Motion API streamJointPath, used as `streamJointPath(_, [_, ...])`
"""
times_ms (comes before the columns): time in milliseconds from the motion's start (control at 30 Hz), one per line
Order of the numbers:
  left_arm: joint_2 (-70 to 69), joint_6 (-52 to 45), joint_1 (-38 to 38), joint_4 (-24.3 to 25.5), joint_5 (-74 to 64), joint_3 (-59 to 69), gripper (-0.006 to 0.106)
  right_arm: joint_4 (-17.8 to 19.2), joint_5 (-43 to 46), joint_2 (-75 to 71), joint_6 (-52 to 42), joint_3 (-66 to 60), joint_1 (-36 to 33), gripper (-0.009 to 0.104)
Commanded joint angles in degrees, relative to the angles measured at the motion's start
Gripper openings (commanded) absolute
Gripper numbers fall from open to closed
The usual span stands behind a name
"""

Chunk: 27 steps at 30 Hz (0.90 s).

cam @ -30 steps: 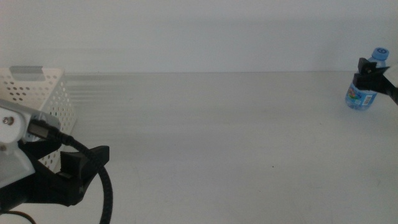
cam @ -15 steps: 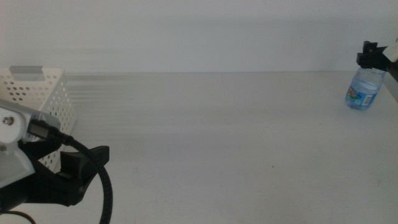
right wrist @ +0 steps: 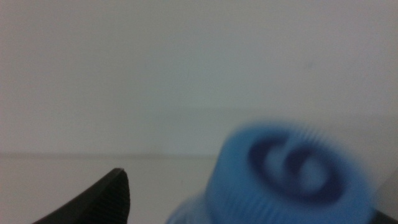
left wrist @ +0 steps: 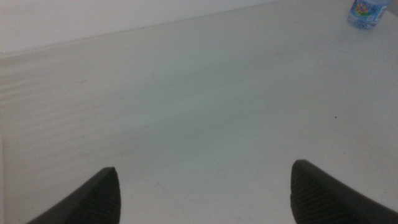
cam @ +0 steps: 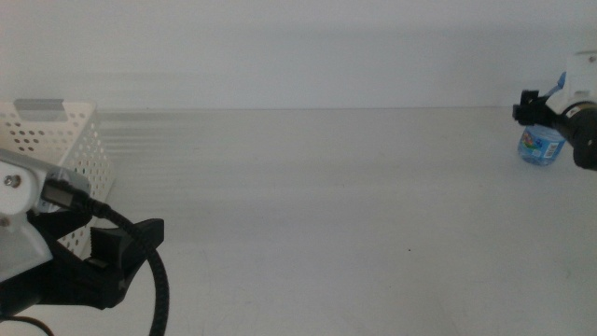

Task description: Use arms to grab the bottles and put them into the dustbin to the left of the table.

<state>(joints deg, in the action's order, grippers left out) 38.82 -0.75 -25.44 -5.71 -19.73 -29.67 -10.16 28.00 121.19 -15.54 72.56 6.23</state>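
We count one small blue-capped water bottle (cam: 541,146) standing far right on the table (cam: 308,205), the right gripper (cam: 539,105) at its upper part, jaw state unclear. One dustbin (cam: 58,140) sits far left, beside the left gripper (left wrist: 202,186), jaws spread and empty.

You see a matt white counter (cam: 308,196), smooth apart from faint specks. The dustbin (cam: 58,140) looks like white plastic, its walls punched with round holes. The water bottle (cam: 541,147) is clear glossy plastic under a ridged blue plastic cap (right wrist: 292,165). The left end effector (left wrist: 202,193) has 2 dark, finely ribbed matt pads
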Motion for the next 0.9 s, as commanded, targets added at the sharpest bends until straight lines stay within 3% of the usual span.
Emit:
streamJointPath(0, [-0.23,0.75,-0.43,-0.27,4.20,-1.60,0.090,0.94,4.97,-2.01,-0.35,1.94,0.42,0.077])
streamJointPath(167, [-0.23,0.75,-0.43,-0.27,4.20,-1.60,0.090,0.94,8.82,0.85,-0.18,1.94,0.42,0.075])
streamJointPath(233, [-0.23,0.75,-0.43,-0.27,4.20,-1.60,0.090,0.71,9.76,1.33,-0.19,1.94,0.42,0.067])
streamJointPath(300, [-0.23,0.75,-0.43,-0.27,4.20,-1.60,0.090,0.71,9.62,1.36,-0.31,1.88,0.42,0.050])
streamJointPath(400, [-0.23,0.75,-0.43,-0.27,4.20,-1.60,0.090,0.96,8.97,0.87,-0.31,1.56,0.30,0.005])
streamJointPath(433, [-0.23,0.75,-0.43,-0.27,4.20,-1.60,0.090,1.22,8.26,-0.09,0.47,1.50,-0.37,0.000])
streamJointPath(867, [-0.23,0.75,-0.43,-0.27,4.21,-1.60,0.090,13.28,3.41,-13.71,6.38,0.26,-15.74,0.000])
